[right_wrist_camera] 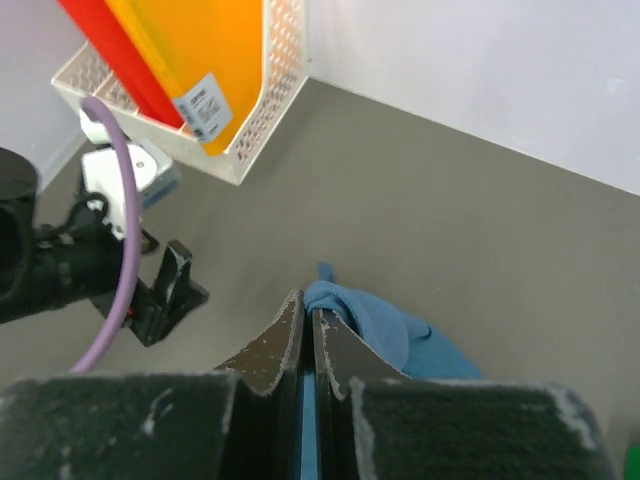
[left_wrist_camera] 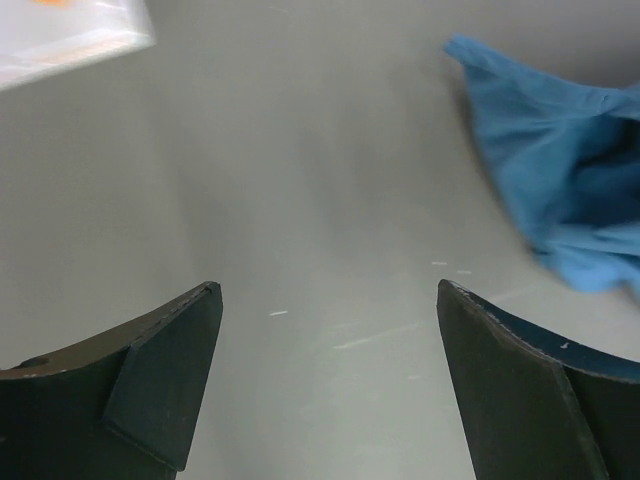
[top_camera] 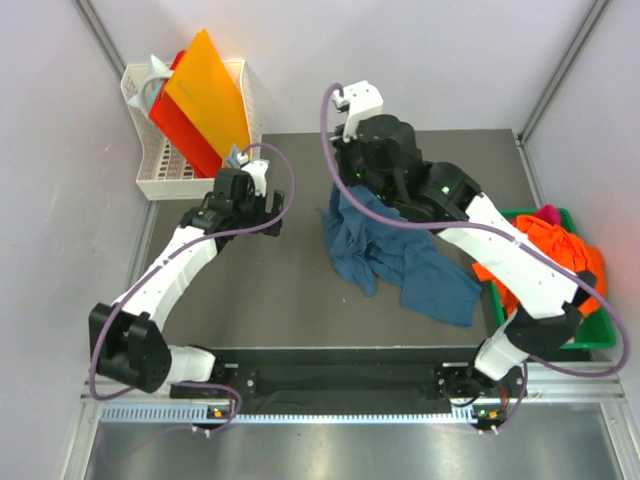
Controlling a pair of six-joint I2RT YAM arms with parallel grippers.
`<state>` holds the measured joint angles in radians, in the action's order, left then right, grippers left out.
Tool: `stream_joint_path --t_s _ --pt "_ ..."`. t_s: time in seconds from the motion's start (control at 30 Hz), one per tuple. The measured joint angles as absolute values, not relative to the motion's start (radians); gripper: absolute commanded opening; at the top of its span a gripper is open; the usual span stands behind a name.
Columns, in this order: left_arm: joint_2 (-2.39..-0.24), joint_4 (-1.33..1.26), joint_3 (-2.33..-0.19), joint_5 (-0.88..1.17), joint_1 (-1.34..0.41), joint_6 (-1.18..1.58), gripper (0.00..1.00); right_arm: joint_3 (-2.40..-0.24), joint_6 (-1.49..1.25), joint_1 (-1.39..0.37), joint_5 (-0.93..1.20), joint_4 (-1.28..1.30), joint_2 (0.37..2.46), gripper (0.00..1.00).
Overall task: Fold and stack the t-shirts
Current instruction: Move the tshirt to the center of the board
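A dark teal-blue t-shirt [top_camera: 405,262] lies crumpled across the middle of the grey table. My right gripper [top_camera: 347,190] is shut on its far left edge and holds that edge lifted. In the right wrist view the jaws [right_wrist_camera: 308,308] are pressed together with a fold of the blue t-shirt [right_wrist_camera: 372,322] between them. My left gripper [top_camera: 240,165] hovers to the left of the t-shirt, apart from it. Its fingers [left_wrist_camera: 170,370] stand wide open over bare table, and the blue t-shirt [left_wrist_camera: 560,170] shows at that view's upper right. Orange [top_camera: 565,252] and magenta [top_camera: 548,213] t-shirts sit heaped in the tray.
The green tray [top_camera: 578,345] stands at the table's right edge. A white mesh basket [top_camera: 165,180] holding orange and red boards sits at the back left, close behind my left gripper. The left arm's fingers [right_wrist_camera: 168,290] show in the right wrist view.
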<state>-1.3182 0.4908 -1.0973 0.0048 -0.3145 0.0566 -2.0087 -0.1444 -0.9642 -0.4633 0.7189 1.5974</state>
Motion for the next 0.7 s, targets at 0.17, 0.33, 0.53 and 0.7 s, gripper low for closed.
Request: stream_joint_path --t_s 0.17,0.33,0.53,0.7 --pt "-1.421 0.432 -1.097 0.134 -0.316 0.124 0.89 -1.927 -0.164 -0.964 -0.547 0.717 1.476 0.0" --pt "-1.515 0.364 -1.1 0.162 -0.33 0.145 0.89 -1.819 -0.2 -0.964 -0.609 0.719 1.364 0.0" --pt "-1.67 0.319 -1.201 0.175 -0.37 0.167 0.9 -1.683 -0.26 -0.964 -0.633 0.731 1.288 0.0" --pt "-1.8 0.289 -1.337 0.188 -0.377 0.206 0.91 -1.636 -0.284 -0.964 -0.639 0.756 1.275 0.0"
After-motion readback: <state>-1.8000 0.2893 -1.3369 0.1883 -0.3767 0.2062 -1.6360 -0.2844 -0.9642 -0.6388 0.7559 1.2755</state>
